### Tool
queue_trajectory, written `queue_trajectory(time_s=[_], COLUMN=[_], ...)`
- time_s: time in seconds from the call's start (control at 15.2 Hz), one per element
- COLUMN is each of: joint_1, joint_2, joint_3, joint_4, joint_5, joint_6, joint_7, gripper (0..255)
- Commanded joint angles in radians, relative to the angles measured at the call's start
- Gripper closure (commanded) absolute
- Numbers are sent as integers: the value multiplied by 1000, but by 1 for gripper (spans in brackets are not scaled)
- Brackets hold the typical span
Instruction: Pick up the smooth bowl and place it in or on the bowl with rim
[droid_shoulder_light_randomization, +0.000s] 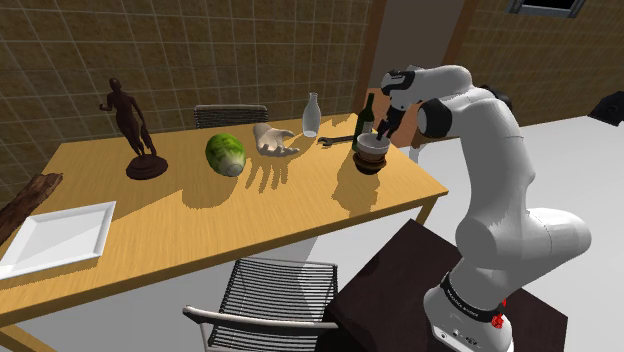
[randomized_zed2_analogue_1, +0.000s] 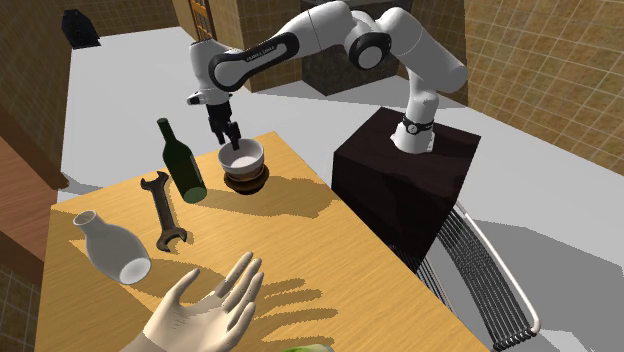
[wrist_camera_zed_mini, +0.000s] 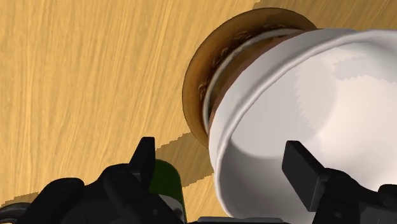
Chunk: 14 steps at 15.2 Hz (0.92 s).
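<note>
Placement looks to be the step in hand, and by my judgement it is all but complete. The white bowl (wrist_camera_zed_mini: 286, 95) sits nested in the brown bowl (wrist_camera_zed_mini: 197, 83), whose wide rim shows around and beneath it. Both rest on the wooden surface (wrist_camera_zed_mini: 76, 76) near the corner closest to the stand (randomized_zed2_analogue_1: 400, 190).

Pincer (wrist_camera_zed_mini: 220, 147): standing wide open directly over the near wall of the white bowl. One finger (wrist_camera_zed_mini: 305, 175) hangs inside the bowl and the other (wrist_camera_zed_mini: 145, 156) outside it, so the wall passes between them. Bare wood and shadow show between the outer finger and the rim, and the inner finger looks clear of the wall. I judge that nothing is gripped and the bowl carries its own weight.

Next move, as I assess it, is a straight lift upward. That keeps either finger from catching the rim and tipping or dragging the white bowl out of its seat. A green bottle (randomized_zed2_analogue_1: 180, 160) stands just beside the stacked bowls, on the second exterior view's left, so any sideways swing that way risks knocking it.

Farther along the surface are a wrench (randomized_zed2_analogue_1: 165, 210), then a white flask (randomized_zed2_analogue_1: 110, 250) standing upright, then a pale model hand (randomized_zed2_analogue_1: 205, 310). All are well apart from the bowls and play no part in this step.
</note>
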Motion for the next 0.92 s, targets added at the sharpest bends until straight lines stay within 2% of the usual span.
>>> queue_trajectory(time_s=[0.0, 0.07, 0.33, 0.86], joint_1=[0, 0, -22, -22], joint_2=[0, 0, -27, -27], joint_3=[0, 0, -9, -9], joint_4=[0, 0, 78, 78], joint_5=[0, 0, -13, -13], joint_6=[0, 0, -103, -103], joint_7=[0, 0, 16, 16], gripper=[0, 0, 0, 0])
